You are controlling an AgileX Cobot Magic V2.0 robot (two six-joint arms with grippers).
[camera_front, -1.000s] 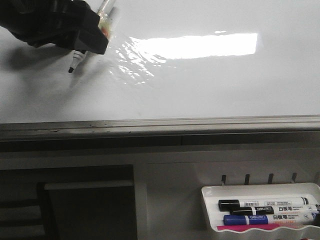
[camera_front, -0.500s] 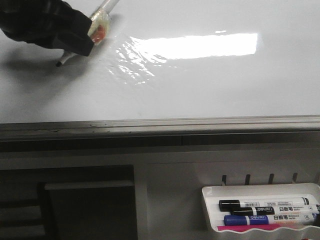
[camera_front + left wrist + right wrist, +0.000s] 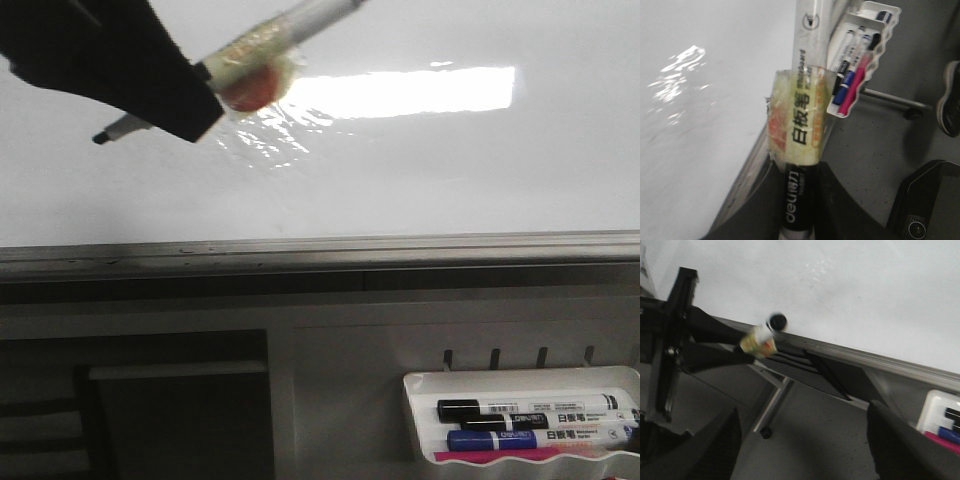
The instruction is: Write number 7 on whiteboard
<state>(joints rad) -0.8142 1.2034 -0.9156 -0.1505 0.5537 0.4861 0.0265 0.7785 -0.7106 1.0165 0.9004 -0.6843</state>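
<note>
The whiteboard point(image 3: 420, 170) fills the upper front view, glossy with glare, edged by a grey frame point(image 3: 400, 245). No number 7 shows on it; the board surface I can see is bare. My left gripper point(image 3: 190, 105) is at the upper left, shut on a whiteboard marker point(image 3: 300, 25) wrapped in yellowish tape. The marker's dark tip point(image 3: 100, 137) points left, close to the board. In the left wrist view the gripper point(image 3: 797, 220) clamps the marker point(image 3: 800, 150) beside the whiteboard point(image 3: 700, 125). My right gripper point(image 3: 805, 450) is open and empty, below the board's edge.
A white marker tray point(image 3: 415, 420) with black, blue and pink markers hangs at the lower right, under a row of hooks point(image 3: 495, 355). A dark opening point(image 3: 170, 400) lies at the lower left. A metal stand leg point(image 3: 772, 405) stands on the grey floor.
My left gripper has moved nearer the camera with the marker. The marker has tilted flatter and its tip has shifted left. No stroke has appeared on the board.
</note>
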